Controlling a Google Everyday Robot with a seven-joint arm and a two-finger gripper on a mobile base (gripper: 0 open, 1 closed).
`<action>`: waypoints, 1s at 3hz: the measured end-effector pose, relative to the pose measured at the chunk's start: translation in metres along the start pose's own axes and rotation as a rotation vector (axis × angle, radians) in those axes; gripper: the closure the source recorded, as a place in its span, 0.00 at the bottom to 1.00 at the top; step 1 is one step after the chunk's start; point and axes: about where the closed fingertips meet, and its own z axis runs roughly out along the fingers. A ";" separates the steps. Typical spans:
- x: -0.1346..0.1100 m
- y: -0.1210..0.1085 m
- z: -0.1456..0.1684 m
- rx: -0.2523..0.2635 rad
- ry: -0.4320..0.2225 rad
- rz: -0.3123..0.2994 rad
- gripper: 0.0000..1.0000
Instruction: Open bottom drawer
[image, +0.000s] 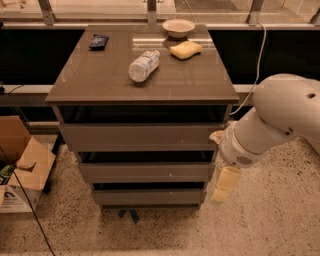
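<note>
The bottom drawer (147, 196) is the lowest and shortest of three grey-brown flat fronts in the cabinet (100, 90). It sits closed, flush under the middle front (145, 172). The widest front (142, 137) is at the top. My gripper (223, 184) hangs down from the white arm (272, 125) at the cabinet's right side. It is level with the lower two drawers and just beyond the right edge of the bottom drawer. It holds nothing that I can see.
On the cabinet top lie a plastic bottle (144, 65), a yellow sponge (185, 49), a bowl (178, 27) and a dark packet (98, 41). An open cardboard box (22, 170) stands on the floor at the left. A cable (256, 70) hangs behind the arm.
</note>
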 end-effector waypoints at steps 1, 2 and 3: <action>-0.014 0.008 0.062 -0.057 -0.043 0.011 0.00; -0.018 0.009 0.097 -0.072 -0.078 0.011 0.00; -0.008 0.004 0.139 -0.060 -0.123 0.031 0.00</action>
